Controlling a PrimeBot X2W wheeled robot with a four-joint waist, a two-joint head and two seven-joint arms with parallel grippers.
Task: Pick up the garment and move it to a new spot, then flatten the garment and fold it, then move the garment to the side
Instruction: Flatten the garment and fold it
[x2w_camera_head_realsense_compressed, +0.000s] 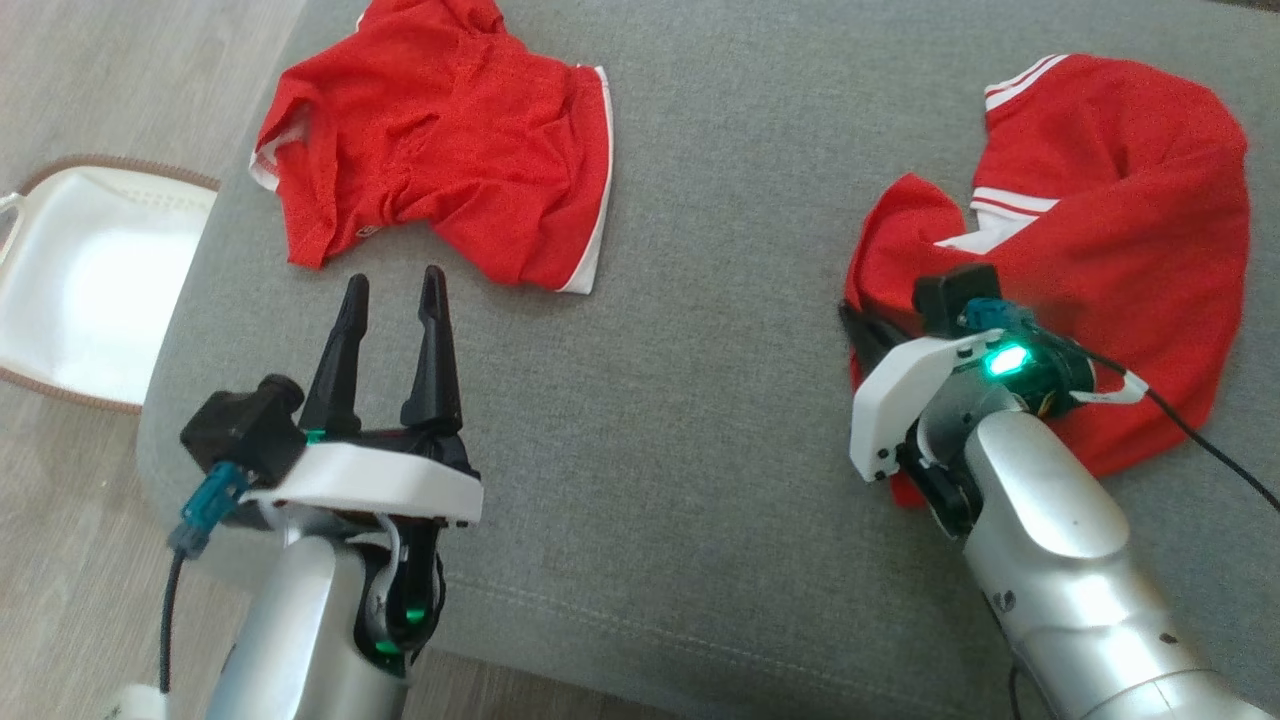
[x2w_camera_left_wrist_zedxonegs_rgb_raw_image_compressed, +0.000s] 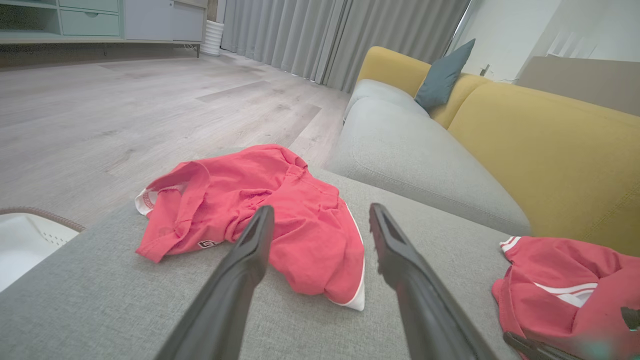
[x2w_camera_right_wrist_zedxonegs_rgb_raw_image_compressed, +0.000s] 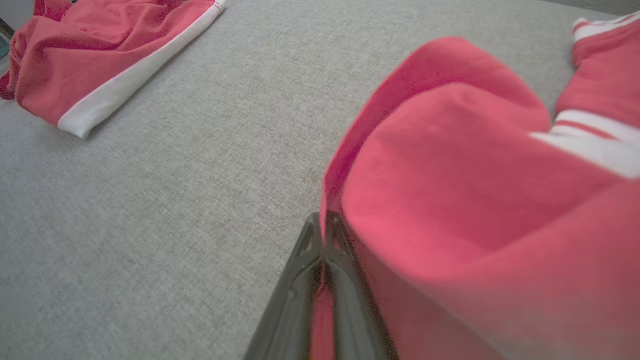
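Two red garments with white trim lie crumpled on a grey cushion (x2w_camera_head_realsense_compressed: 680, 420). My right gripper (x2w_camera_head_realsense_compressed: 862, 330) is shut on the near-left edge of the right garment (x2w_camera_head_realsense_compressed: 1120, 200); in the right wrist view the fabric (x2w_camera_right_wrist_zedxonegs_rgb_raw_image_compressed: 450, 175) bunches up over the pinched fingers (x2w_camera_right_wrist_zedxonegs_rgb_raw_image_compressed: 324, 220). The left garment (x2w_camera_head_realsense_compressed: 440, 130) lies at the far left, also seen as the left garment (x2w_camera_left_wrist_zedxonegs_rgb_raw_image_compressed: 280, 200) and the left garment (x2w_camera_right_wrist_zedxonegs_rgb_raw_image_compressed: 90, 60). My left gripper (x2w_camera_head_realsense_compressed: 393, 285) hovers open just in front of it, nothing between its fingers (x2w_camera_left_wrist_zedxonegs_rgb_raw_image_compressed: 320, 212). The right garment (x2w_camera_left_wrist_zedxonegs_rgb_raw_image_compressed: 560, 270) lies at the lower right in the left wrist view.
A white basket (x2w_camera_head_realsense_compressed: 90, 280) stands on the wooden floor beside the cushion's left edge. A yellow sofa back (x2w_camera_left_wrist_zedxonegs_rgb_raw_image_compressed: 550, 150) with a blue pillow (x2w_camera_left_wrist_zedxonegs_rgb_raw_image_compressed: 442, 75) rises behind the grey seats. Bare grey cushion stretches between the two garments.
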